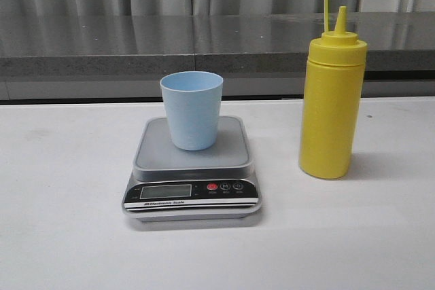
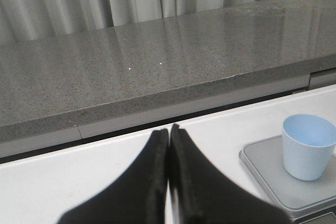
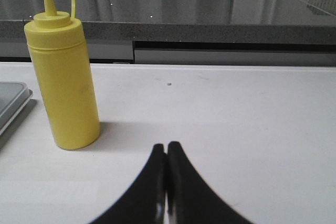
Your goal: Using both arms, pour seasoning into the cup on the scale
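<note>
The yellow seasoning bottle [image 1: 330, 103] stands upright on the white table, right of the scale, its cap off on its stalk. It also shows in the right wrist view [image 3: 63, 82]. The pale blue cup [image 1: 192, 109] stands upright and empty on the silver-grey scale [image 1: 192, 168]; cup [image 2: 308, 146] and scale [image 2: 273, 177] also show in the left wrist view. My left gripper [image 2: 168, 129] is shut and empty, over the table left of the scale. My right gripper [image 3: 166, 146] is shut and empty, over the table right of the bottle. Neither arm shows in the front view.
A grey stone ledge [image 1: 204, 42] runs along the table's far edge, with grey curtains behind it. The white table [image 1: 68, 188] stretches to both sides of the scale and bottle.
</note>
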Robot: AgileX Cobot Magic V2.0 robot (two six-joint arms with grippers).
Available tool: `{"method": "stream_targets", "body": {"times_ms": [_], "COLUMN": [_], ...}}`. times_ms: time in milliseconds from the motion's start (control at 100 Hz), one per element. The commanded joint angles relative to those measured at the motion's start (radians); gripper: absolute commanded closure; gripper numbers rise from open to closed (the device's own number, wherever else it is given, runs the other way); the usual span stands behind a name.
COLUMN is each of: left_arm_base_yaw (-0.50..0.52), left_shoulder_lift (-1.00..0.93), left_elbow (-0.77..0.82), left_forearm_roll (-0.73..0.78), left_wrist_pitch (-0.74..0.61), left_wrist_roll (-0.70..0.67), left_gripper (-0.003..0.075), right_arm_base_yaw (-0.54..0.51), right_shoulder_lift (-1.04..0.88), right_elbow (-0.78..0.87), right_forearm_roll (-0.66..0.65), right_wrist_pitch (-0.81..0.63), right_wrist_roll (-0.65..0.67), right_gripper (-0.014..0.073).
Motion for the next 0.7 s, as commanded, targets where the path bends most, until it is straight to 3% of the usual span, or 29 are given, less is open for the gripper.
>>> {"method": "stream_targets", "body": {"times_ms": [0, 400, 690], "left_arm_base_yaw": [0.003, 0.009, 0.109], "left_shoulder_lift": [0.011, -0.051, -0.263], "left_elbow": [-0.028, -0.019, 0.185], "left_forearm_roll": [0.000, 0.000, 0.000], "left_wrist_pitch": [-0.081, -0.079, -0.151], "left_wrist_roll": [-0.011, -0.011, -0.011], "left_gripper": [0.0738, 0.0738, 0.0738], "right_arm_base_yaw": [-0.007, -0.007, -0.007], "right_shoulder_lift": [-0.017, -0.017, -0.017], "right_elbow": [0.000, 0.000, 0.000], "right_forearm_roll": [-0.002, -0.002, -0.002], "right_wrist_pitch": [-0.077, -0.077, -0.076], "right_wrist_roll": [-0.009, -0.009, -0.009], "right_gripper": [0.0714, 0.0714, 0.0714]}}
